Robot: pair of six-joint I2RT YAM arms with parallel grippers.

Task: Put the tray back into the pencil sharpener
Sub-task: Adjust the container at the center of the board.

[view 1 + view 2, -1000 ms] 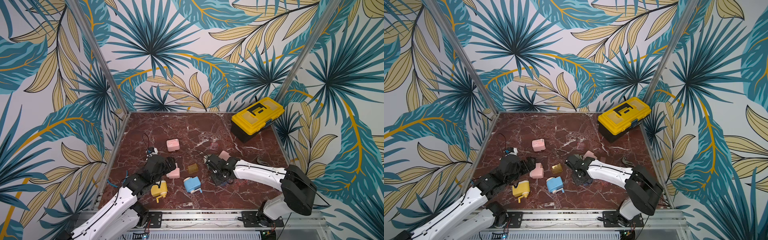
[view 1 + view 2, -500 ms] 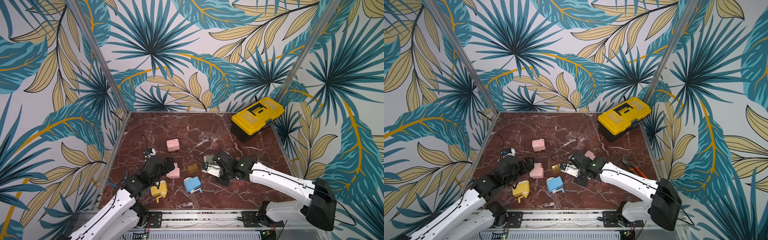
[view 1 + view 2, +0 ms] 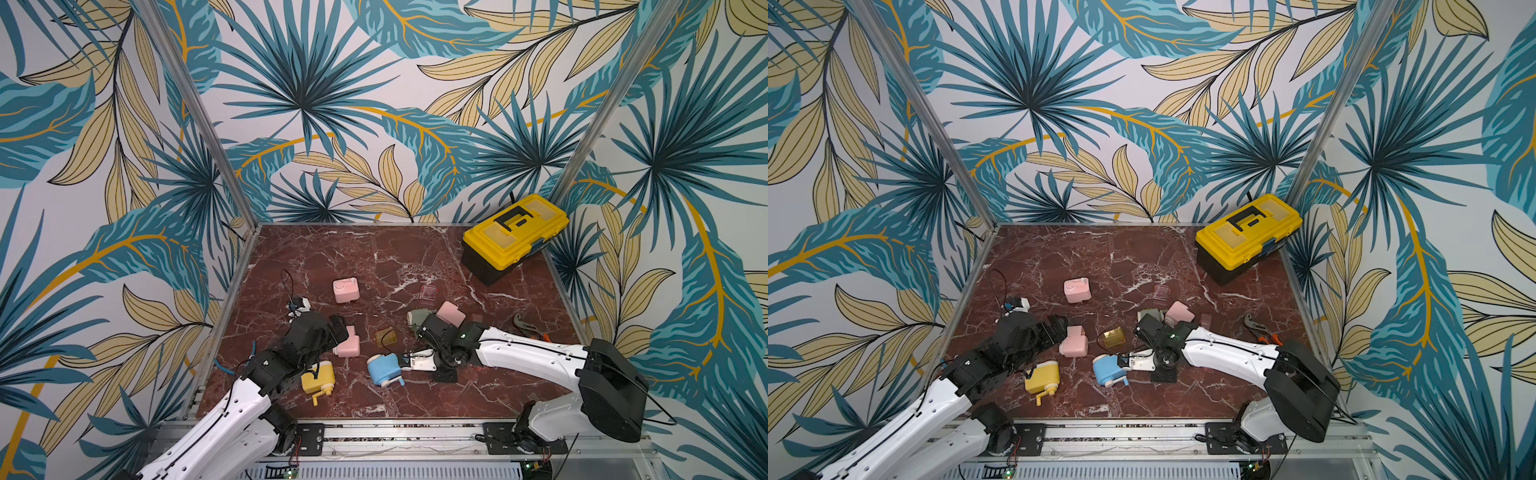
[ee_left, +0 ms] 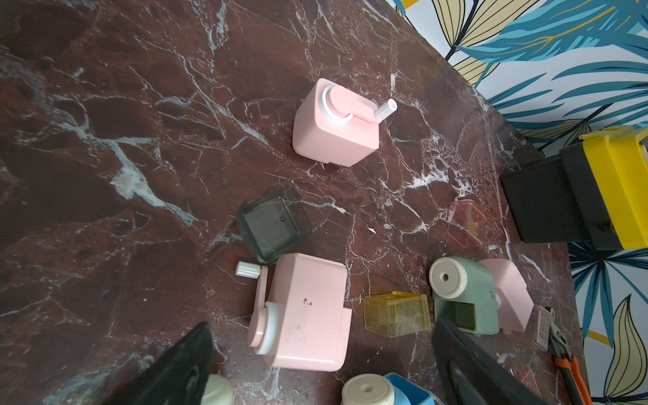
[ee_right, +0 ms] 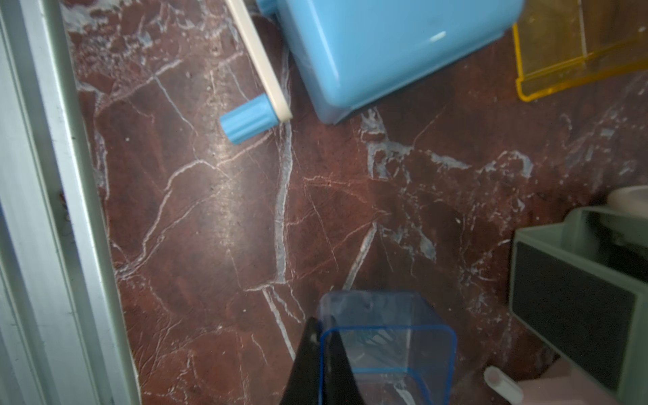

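The yellow toolbox [image 3: 515, 237] has not moved from the 2 o'clock corner of the table [image 3: 365, 253]. The right gripper [image 3: 406, 360], which was by the green sharpener [image 3: 417, 318] a second ago, has moved toward 6 o'clock. It now lies low at the 3 o'clock side of the blue pencil sharpener [image 3: 383, 368], pinching one wall of the clear blue tray [image 5: 389, 333], which is still outside the sharpener. The left gripper [image 3: 340, 328], spread wide, stays over the pink sharpener [image 3: 350, 345].
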